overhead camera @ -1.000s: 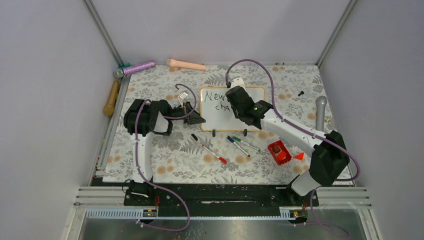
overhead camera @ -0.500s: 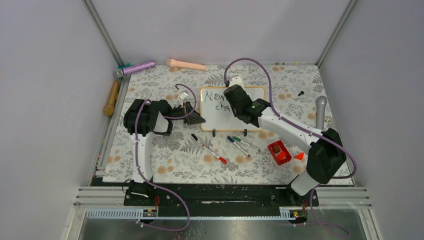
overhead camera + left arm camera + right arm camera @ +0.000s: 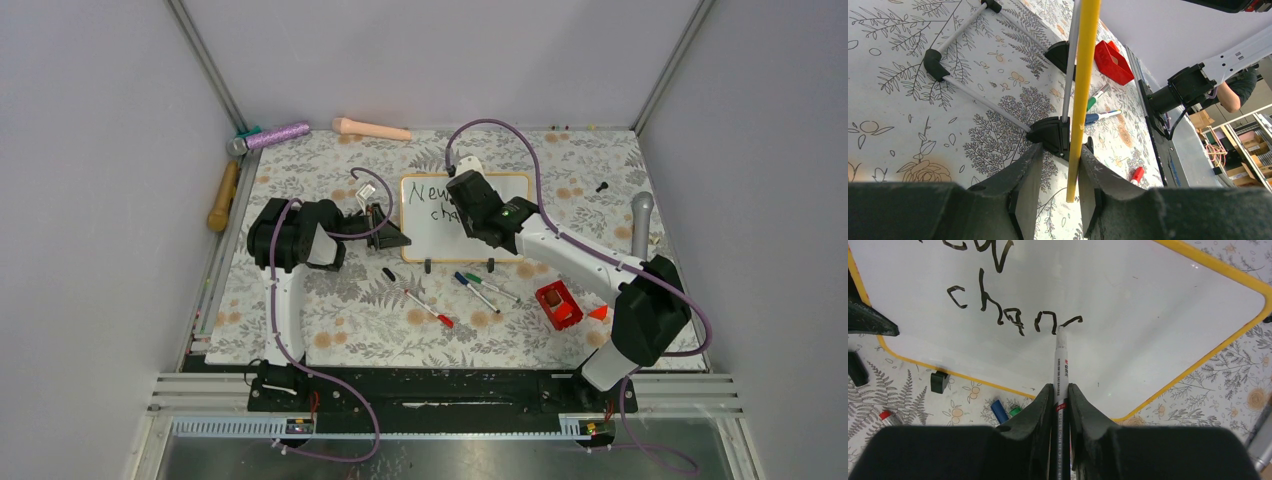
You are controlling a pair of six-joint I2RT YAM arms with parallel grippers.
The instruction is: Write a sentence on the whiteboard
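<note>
Right gripper (image 3: 1060, 390): jaws clamped on a white-barrelled marker (image 3: 1061, 357), whose barrel ran straight out ahead between the fingers. Its black tip touched the whiteboard (image 3: 1158, 305) a little ahead of the jaws, at the near end of a short curved stroke.

The sentence (image 3: 998, 310) lay ahead of the jaws and to the left of the tip in that view. The lower line read "chan", then the stroke at the tip. Of the upper line we saw only the letter bottoms at the picture's edge. To the right of the tip the board was bare white.

The board's frame looked yellow here and passed just beyond the fingers on both sides. A black foot (image 3: 939, 381) sat against it, left of the jaws. The ends of a blue marker (image 3: 998, 411) and a green marker (image 3: 1015, 411) lay close beside the left finger on the flowered tablecloth (image 3: 1228, 385).

Left gripper (image 3: 1062, 147): jaws nearly together, with the board's edge standing between them. One finger lay against the frame, the other stood clear, short of the foot at its base. We read this as around the board's edge, not clamped on it. A red box (image 3: 1113, 62) lay well beyond the jaws.

From the overhead camera, the board sat between the two grippers, with the left gripper at its left edge and the right one above its middle.
</note>
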